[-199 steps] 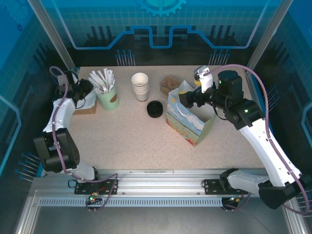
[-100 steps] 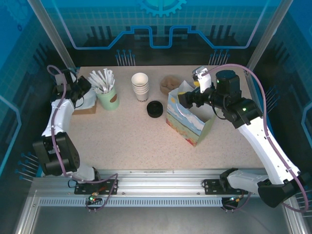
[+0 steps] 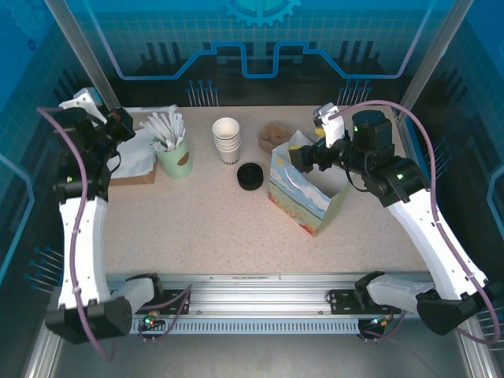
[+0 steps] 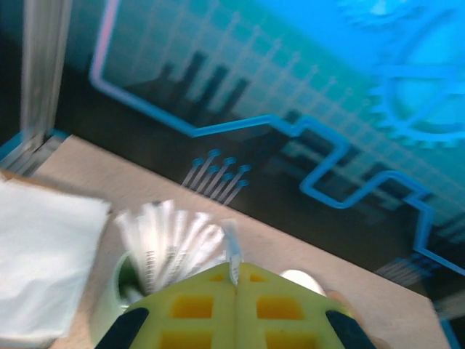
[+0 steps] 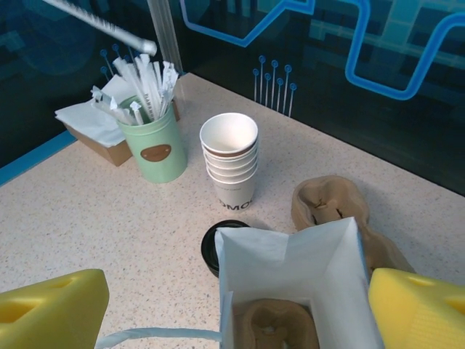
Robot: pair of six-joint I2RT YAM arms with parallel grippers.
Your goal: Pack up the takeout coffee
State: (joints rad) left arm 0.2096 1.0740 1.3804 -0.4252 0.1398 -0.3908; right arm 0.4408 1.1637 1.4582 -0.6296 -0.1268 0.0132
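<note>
A loose black lid lies on the bench [image 3: 197,228], just beside the left wall of the paper bag [image 3: 303,197] and not yet inside it, so packing the coffee is a step yet to be done. The left hand [image 4: 236,280] is raised above the green holder [image 3: 175,157] with its pads pressed together on a thin wrapped stick [image 4: 233,258], and seems to be fetching an extra for the order. The right hand [image 5: 236,291] hangs over the mouth of the bag with its fingers spread wide on either side, gripping nothing that shows. A brown carrier [image 5: 272,327] lies in the bottom of the bag.

The next move probably calls for carrying the stick across to the open bag, or for an open hand to come down around the lid without knocking the stack of white cups [image 3: 227,140] nearby.

The bench is speckled beige, and blue panels [image 3: 260,39] with a lit circuit pattern wall it in behind and at the sides
</note>
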